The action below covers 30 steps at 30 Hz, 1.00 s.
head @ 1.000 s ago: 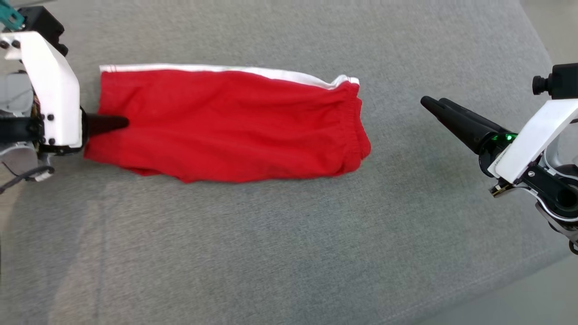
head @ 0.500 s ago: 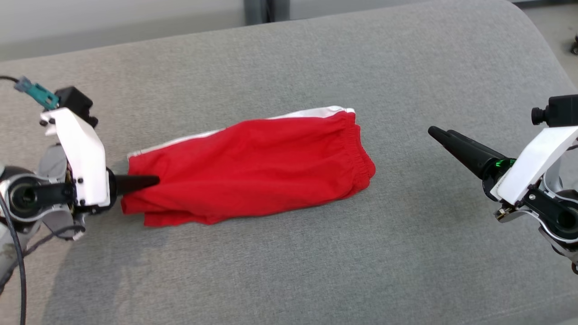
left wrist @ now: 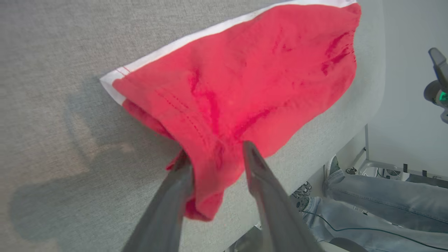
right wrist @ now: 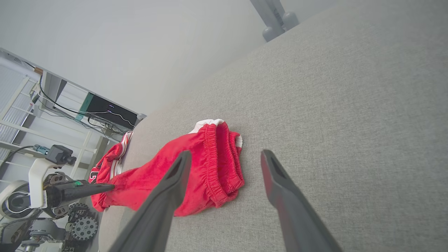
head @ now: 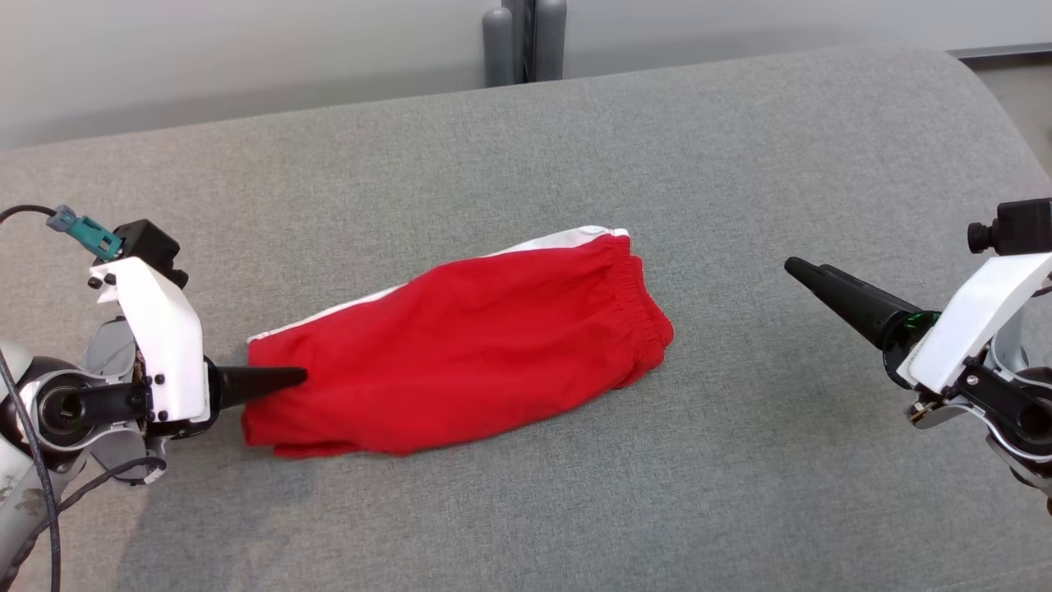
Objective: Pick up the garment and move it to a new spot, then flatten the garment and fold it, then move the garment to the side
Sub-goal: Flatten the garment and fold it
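Your left gripper point(left wrist: 215, 155): its two fingers stood parted, with the hem end of the red shorts point(left wrist: 245, 77) bunched in the gap between them. You could not tell whether the cloth was still pinched or merely lay there.
Hem end: a fold of it drooped past the left finger, and a shadow lay on the fabric below.
Red shorts: they lay in one long slanting band on the grey cushion point(head: 740, 164), with the white side stripe along the far edge and the gathered waistband point(head: 645, 312) at your right.
Your right gripper point(right wrist: 225, 153): it was wide open and held nothing. It hung well apart from the waistband, its fingers aimed toward it.
Past the cushion edge: a person's jeans-clad legs point(left wrist: 385, 189) showed in your left wrist view.
Far end: a second red garment point(right wrist: 108, 161) lay by the cushion's edge.
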Tool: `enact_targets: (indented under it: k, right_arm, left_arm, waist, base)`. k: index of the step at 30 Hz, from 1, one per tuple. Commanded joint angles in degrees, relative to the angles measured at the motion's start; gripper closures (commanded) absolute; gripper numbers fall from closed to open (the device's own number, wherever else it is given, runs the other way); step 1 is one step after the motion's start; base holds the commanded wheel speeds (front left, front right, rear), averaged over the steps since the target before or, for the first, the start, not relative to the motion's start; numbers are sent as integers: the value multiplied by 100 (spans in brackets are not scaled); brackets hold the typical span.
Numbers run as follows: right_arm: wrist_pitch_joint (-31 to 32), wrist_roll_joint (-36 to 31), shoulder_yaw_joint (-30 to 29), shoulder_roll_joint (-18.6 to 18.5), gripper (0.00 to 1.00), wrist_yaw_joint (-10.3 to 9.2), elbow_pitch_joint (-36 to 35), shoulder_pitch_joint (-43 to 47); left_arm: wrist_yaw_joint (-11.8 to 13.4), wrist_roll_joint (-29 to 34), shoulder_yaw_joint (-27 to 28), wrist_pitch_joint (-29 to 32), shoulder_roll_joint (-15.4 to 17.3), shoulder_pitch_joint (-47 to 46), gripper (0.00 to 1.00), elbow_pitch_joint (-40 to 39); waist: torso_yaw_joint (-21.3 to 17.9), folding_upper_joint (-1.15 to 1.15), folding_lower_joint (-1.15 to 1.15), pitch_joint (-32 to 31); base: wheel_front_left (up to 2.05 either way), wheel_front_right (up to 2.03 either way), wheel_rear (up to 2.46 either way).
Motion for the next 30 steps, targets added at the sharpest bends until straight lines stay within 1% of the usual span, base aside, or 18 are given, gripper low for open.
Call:
enact_targets:
  k: [1,5,8,12,15,18,21,23,25,28,29,30]
  right_arm:
    - [-5,32,14,-28,0,2,9,20]
    - [-93,27,55,-63,0,2,26,87]
    - [-258,-59,38,-89,0,2,-15,97]
    - [-824,-293,-91,-99,0,2,60,130]
    - [-1196,-508,-107,-105,0,2,137,183]
    - [-1530,-739,-121,-110,0,2,237,196]
    - [-1797,-905,-177,-27,0,2,425,262]
    - [-1898,-992,-216,68,0,2,627,306]
    - [-1968,-1102,-232,214,0,2,822,304]
    - [-2078,-1373,-312,411,0,1,1163,337]
    - [-2078,-1373,-312,411,0,1,1163,337]
    - [-2090,-1484,-342,491,0,2,1264,368]
  left_arm:
    - [-23,28,5,-18,-6,87,0,16]
    - [-91,74,83,-161,9,64,0,-25]
    - [-207,292,158,-415,166,-68,0,-156]
    - [-317,559,368,-991,304,-102,0,-470]
    - [-298,774,488,-1459,424,66,0,-742]
    - [-176,1076,563,-1965,545,264,0,-1072]
    - [30,1312,718,-2612,608,549,0,-1351]
    - [203,1544,847,-3159,662,753,0,-1512]
    - [445,1937,926,-3747,765,995,0,-1636]
    - [827,2200,1078,-4579,658,1451,0,-1895]
    - [827,2200,1078,-4579,658,1451,0,-1895]
    - [955,2308,1112,-4819,672,1605,0,-1981]
  waist:
    - [20,0,0,-64]
    - [83,0,0,-217]
    - [146,0,0,-308]
    - [247,0,0,-407]
    - [357,0,0,-471]
    - [472,0,0,-503]
    - [590,0,0,-530]
    - [659,0,0,-542]
    - [711,0,0,-562]
    - [817,0,0,-593]
    - [817,0,0,-593]
    - [856,0,0,-604]
  base:
    - [0,0,0]
    - [0,0,0]
    - [0,0,0]
    - [0,0,0]
    - [0,0,0]
    - [0,0,0]
    - [0,0,0]
    - [0,0,0]
    - [0,0,0]
    - [0,0,0]
    - [0,0,0]
    - [0,0,0]
